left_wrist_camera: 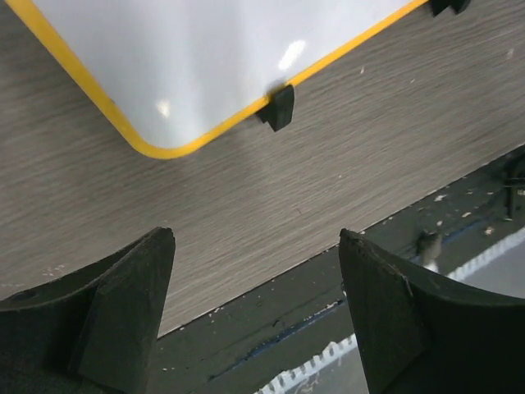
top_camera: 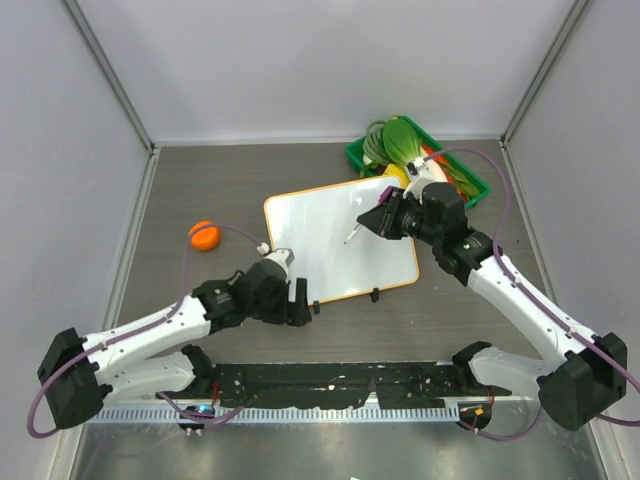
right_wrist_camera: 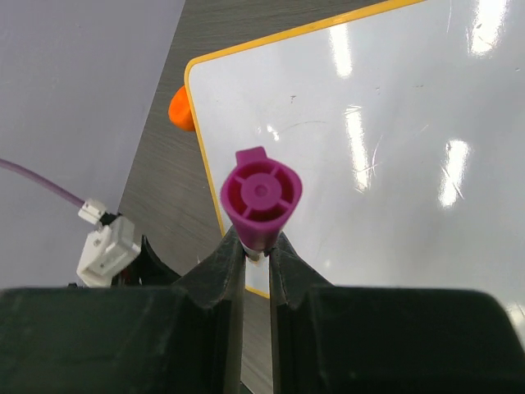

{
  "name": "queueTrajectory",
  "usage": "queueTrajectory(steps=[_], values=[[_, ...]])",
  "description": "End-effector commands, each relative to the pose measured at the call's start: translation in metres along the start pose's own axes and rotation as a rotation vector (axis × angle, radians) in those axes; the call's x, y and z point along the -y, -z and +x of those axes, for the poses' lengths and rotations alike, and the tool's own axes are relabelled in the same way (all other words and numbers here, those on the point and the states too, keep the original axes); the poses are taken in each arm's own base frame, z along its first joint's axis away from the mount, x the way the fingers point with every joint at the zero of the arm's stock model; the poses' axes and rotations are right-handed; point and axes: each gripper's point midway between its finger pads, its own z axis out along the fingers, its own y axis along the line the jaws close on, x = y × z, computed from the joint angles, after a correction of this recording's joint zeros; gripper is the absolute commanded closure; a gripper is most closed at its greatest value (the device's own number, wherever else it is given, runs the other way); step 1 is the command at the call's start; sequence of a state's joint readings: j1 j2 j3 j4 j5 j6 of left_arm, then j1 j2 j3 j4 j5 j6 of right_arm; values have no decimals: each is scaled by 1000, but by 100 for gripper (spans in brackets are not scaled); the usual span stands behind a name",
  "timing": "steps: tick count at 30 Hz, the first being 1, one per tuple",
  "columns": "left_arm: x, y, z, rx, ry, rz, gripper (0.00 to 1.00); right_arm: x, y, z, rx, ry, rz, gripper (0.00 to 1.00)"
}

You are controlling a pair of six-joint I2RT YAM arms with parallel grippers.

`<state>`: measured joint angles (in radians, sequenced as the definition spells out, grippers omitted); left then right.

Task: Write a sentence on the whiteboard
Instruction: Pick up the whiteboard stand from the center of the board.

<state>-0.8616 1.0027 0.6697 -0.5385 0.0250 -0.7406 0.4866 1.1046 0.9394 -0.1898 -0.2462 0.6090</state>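
The whiteboard (top_camera: 325, 250) lies flat mid-table, white with an orange frame and two black clips (top_camera: 375, 295) on its near edge. Its surface is blank; no sentence shows. My right gripper (top_camera: 385, 218) is shut on a marker (top_camera: 355, 232) with a purple end, tip down over the board's right-middle, and I cannot tell whether it touches. The right wrist view shows the marker's purple end (right_wrist_camera: 261, 197) between the fingers above the board (right_wrist_camera: 369, 123). My left gripper (top_camera: 300, 300) is open and empty beside the board's near-left corner (left_wrist_camera: 164, 148), close to a clip (left_wrist_camera: 279, 107).
A green basket (top_camera: 478, 188) of vegetables stands at the back right, behind the right arm. An orange ball (top_camera: 203, 235) lies left of the board, also in the right wrist view (right_wrist_camera: 182, 111). A black strip (top_camera: 340, 380) runs along the near edge. Grey walls enclose three sides.
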Motion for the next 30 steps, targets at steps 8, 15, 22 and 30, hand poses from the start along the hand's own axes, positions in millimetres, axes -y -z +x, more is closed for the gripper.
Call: queueTrajectory(steps=[8, 15, 22, 30], values=[[24, -75, 18, 178, -54, -255, 16, -3, -15, -24, 52, 24, -161, 99], [6, -102, 18, 240, -16, -364, 25, 11, -13, -31, 67, 26, -152, 99], [-14, -108, 22, 253, -22, -452, 44, 20, -19, -26, 46, 0, -164, 99], [-17, -110, 19, 258, -62, -484, 78, 26, -27, -15, 11, -23, -177, 99]])
